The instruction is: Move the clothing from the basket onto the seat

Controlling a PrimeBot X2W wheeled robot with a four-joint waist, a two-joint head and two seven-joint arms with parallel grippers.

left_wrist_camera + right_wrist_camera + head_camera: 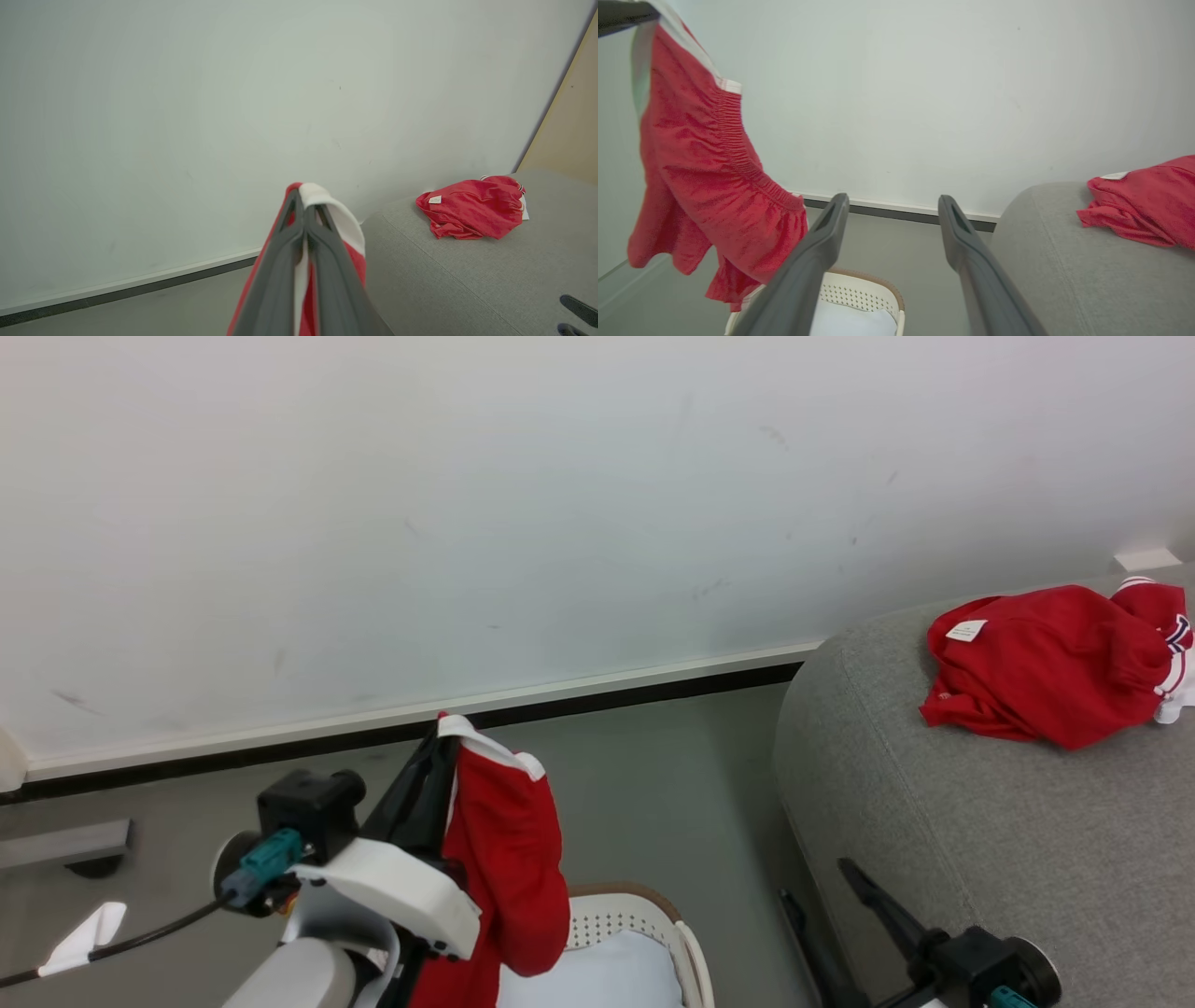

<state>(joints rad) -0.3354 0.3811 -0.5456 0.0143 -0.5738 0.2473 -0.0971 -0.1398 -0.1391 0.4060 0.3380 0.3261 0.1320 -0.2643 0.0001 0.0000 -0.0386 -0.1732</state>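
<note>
Carry step: clamping hanging clothing point(509, 840) in left tool point(304, 205), fingers together, above basket point(621, 922) at near left; holding right tool point(892, 203) apart, empty. Probably calling for keeping clothing above basket, closing right tool on it, releasing from left tool.

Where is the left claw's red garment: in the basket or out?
Out: the red garment hangs from the shut left claw above the basket; hem clearing the rim: cannot tell.
</note>
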